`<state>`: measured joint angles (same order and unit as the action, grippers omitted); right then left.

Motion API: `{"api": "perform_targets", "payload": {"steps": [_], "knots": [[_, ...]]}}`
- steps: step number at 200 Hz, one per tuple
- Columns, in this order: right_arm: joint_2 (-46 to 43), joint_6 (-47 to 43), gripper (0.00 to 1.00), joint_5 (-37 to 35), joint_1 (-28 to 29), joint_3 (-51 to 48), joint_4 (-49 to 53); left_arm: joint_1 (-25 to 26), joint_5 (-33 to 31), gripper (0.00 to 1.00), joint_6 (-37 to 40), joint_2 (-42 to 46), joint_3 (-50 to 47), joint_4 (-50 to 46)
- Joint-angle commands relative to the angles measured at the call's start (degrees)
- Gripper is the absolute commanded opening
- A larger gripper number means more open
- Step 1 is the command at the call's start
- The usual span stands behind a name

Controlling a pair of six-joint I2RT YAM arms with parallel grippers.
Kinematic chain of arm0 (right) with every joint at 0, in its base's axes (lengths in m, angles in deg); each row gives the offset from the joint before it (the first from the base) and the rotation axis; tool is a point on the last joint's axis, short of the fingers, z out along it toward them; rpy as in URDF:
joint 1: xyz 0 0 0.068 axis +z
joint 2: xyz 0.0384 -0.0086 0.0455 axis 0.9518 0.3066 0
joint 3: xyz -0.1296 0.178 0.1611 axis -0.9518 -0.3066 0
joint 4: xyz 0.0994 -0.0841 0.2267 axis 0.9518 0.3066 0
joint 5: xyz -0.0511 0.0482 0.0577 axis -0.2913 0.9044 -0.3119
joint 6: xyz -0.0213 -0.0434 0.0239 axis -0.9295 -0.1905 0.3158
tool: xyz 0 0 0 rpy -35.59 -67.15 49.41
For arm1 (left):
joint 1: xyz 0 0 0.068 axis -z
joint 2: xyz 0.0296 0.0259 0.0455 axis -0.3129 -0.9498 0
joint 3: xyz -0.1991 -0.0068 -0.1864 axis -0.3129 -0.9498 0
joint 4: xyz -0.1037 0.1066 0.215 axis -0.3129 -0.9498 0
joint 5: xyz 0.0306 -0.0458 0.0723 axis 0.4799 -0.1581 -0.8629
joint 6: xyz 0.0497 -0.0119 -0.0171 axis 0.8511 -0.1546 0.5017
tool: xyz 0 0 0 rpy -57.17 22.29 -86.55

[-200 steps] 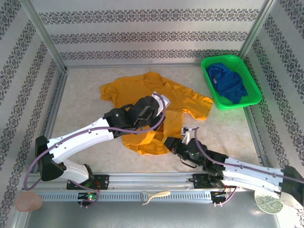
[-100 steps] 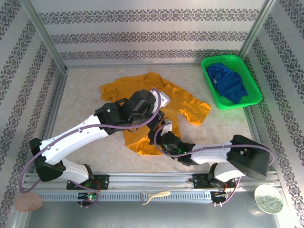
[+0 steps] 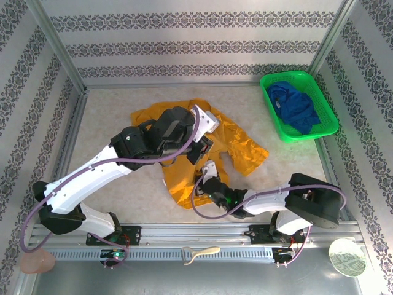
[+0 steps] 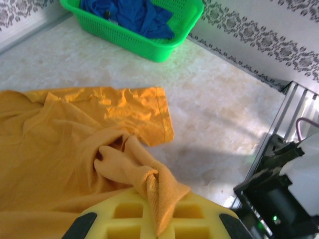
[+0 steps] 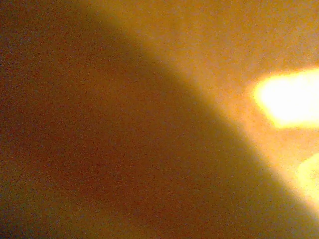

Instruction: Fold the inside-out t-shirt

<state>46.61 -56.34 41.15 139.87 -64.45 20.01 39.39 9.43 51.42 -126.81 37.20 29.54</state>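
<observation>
The inside-out t-shirt [image 3: 239, 144] lies crumpled at the centre of the table [image 3: 110, 123], orange-yellow and wrinkled; its body runs from about 11 o'clock down to 6 o'clock, and one sleeve [image 4: 134, 107] lies flat on the table toward 3 o'clock. The left gripper [image 4: 154, 214] hangs over the middle of the shirt; its yellow fingers [image 4: 119, 219] pinch a raised fold of the cloth, which stands up in a ridge between them. The right gripper [image 3: 209, 173] sits at the shirt's 5 o'clock edge, pointing toward 10 o'clock, just beside the left one; its fingers are pressed together, though whether cloth is caught between them cannot be told; at the right wrist, orange fabric lies blurred against the lens, half in shadow, with a bright patch toward 3 o'clock. A green basket [image 3: 328, 126] stands at the table's 2 o'clock corner, well apart from the shirt; a dark blue garment [image 3: 298, 107] is bunched inside it.
</observation>
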Motion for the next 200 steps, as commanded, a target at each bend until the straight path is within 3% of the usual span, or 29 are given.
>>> {"api": "perform_targets", "payload": {"steps": [1,28,90,134,151,200], "knots": [[3.16,-4.3,0.0,-5.27,2.74,2.92,3.4,-0.07,1.38,0.0,2.12,-1.93,3.87,-1.81],[6.87,-0.61,0.0,-5.79,2.07,3.59,2.79,-0.07,1.65,0.0,2.43,-3.12,5.24,-2.6],[6.7,12.47,0.0,14.12,-15.87,6.73,4.22,-0.02,3.69,0.0,0.16,-0.52,3.91,-2.77],[12.08,29.53,0.0,23.77,-26.23,7.55,-0.64,1.4,7.62,0.0,-4.23,2.84,0.58,2.45],[14.1,34.22,0.09,26.91,-28.63,7.21,-5.7,3.01,8.46,0.0,-4.25,2.51,2.13,2.82],[9.55,35.44,0.09,30.51,-34.71,1.82,-9.8,4.11,4.19,0.0,-2.94,5.73,2.23,0.3]]}}
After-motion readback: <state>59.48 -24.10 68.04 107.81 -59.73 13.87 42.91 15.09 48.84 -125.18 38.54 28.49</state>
